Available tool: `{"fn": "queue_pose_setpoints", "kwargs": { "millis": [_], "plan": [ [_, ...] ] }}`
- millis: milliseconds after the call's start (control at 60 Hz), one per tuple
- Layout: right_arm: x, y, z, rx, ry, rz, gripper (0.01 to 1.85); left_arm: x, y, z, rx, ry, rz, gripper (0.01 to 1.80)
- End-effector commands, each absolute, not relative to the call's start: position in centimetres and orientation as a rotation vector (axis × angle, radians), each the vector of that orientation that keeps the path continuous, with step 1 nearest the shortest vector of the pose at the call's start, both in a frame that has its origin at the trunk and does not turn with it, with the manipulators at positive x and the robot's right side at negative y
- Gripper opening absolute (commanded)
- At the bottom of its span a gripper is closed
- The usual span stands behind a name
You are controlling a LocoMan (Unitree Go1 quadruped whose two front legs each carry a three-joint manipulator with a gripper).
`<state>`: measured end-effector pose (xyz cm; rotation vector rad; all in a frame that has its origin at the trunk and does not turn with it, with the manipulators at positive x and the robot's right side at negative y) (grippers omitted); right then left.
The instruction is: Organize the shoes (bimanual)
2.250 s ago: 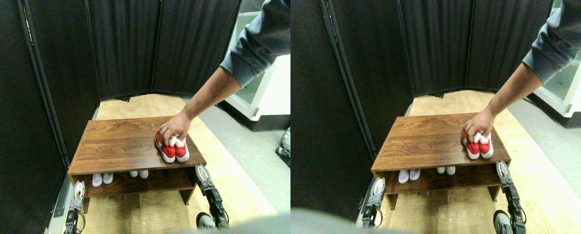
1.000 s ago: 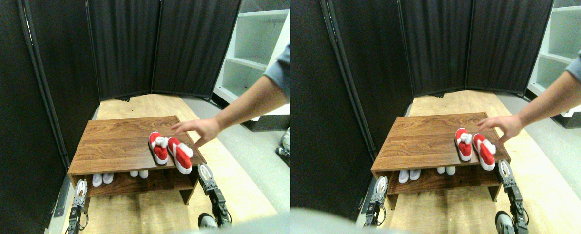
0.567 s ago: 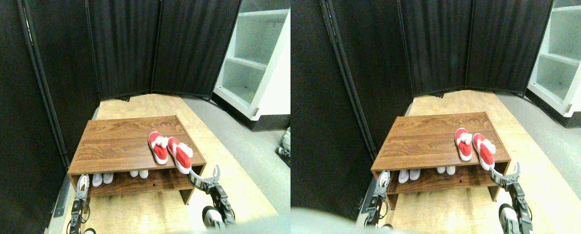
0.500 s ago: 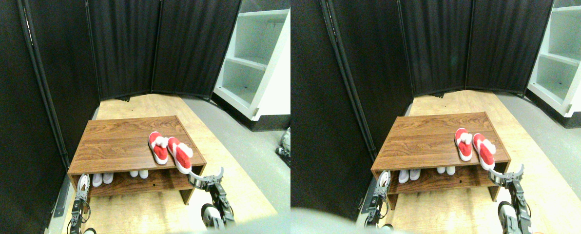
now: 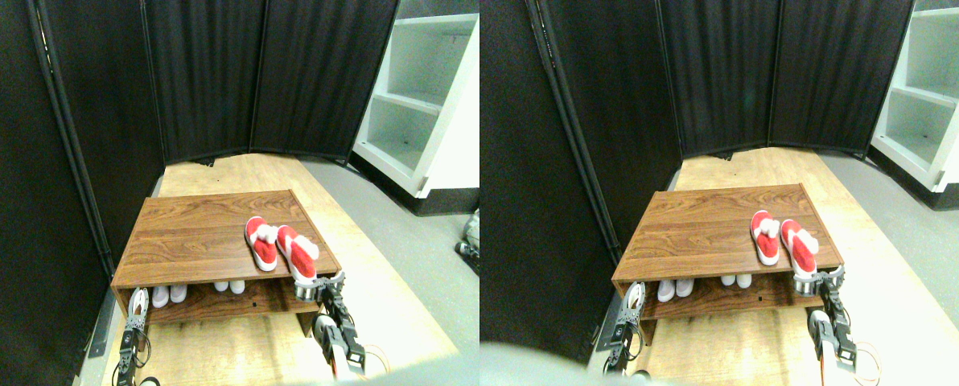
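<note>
Black pleated fabric screens point(image 5: 206, 76) are standing in folded panels behind the scene, and a white open shelving unit point(image 5: 415, 96) with flat matte boards is sitting at the right. Pale wood-grain flooring point(image 5: 230, 173) is running beneath everything, meeting a grey strip on the right.

A low table point(image 5: 198, 237) of dark walnut-look laminate, boxy with a flat rectangular top, is occupying the middle; below the top an open shelf point(image 5: 230, 301) is running its width. On the top's right part a pair of red sneakers point(image 5: 280, 248) with white trim is lying side by side, toes pointing toward the camera; the right one is overhanging the front edge. On the lower shelf the rounded pale toes of two pairs of pale sneakers point(image 5: 169, 294) are peeking out, one pair at the left, the other point(image 5: 229, 285) nearer the middle.

The right end effector point(image 5: 318, 288) is sitting just beneath the overhanging red toe at the table's front right corner; whether it is grasping is unclear. The left end effector point(image 5: 137, 304), a pale rounded piece on dark linkage, is hanging by the front left corner; its state cannot be told.
</note>
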<state>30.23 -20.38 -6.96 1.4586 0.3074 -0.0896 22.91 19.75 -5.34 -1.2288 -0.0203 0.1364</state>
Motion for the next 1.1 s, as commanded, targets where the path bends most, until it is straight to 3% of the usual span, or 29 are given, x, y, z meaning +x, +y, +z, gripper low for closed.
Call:
{"fn": "queue_pose_setpoints", "kwargs": {
  "millis": [17, 683, 967, 1050, 1100],
  "plan": [
    [31.4, -19.9, -7.3, 1.427, 0.293, -0.073, 1.63, 23.0, 19.6, -4.3, -1.218, -0.082, 0.112, 0.01],
    [32.9, -18.8, -8.3, 1.438, 0.297, -0.111, 1.53, 22.1, 19.9, -4.6, -1.201, -0.102, 0.128, 0.01],
    [30.5, -19.1, -7.1, 1.417, 0.283, -0.060, 1.59, 21.8, 20.1, -4.8, -1.204, -0.097, 0.112, 0.01],
    [28.7, -19.5, -5.9, 1.406, 0.256, -0.040, 1.52, 21.7, 20.1, -4.8, -1.210, -0.102, 0.121, 0.01],
    [27.8, -19.7, -5.1, 1.401, 0.230, -0.057, 1.36, 21.7, 20.2, -4.8, -1.211, -0.103, 0.122, 0.01]
  ]
}}
